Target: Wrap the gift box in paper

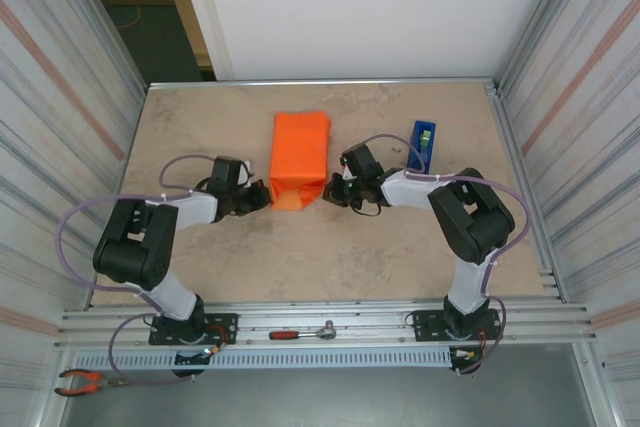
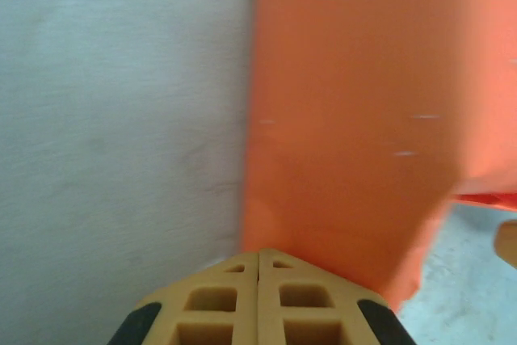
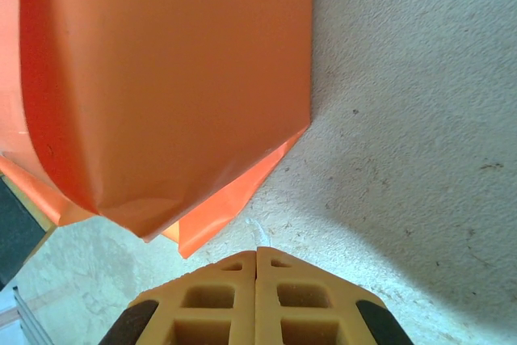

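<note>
Beyond the paper [image 1: 300, 152] and its far edge lies open table [image 1: 220, 112].

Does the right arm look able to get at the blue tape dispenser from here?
Probably yes: the tape dispenser stands on bare table just beyond the right arm, with nothing between.

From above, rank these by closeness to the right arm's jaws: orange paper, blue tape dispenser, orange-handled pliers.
1. orange paper, just left of the right gripper.
2. blue tape dispenser, farther back, right side.
3. pliers, near-left corner, off the table.
</note>
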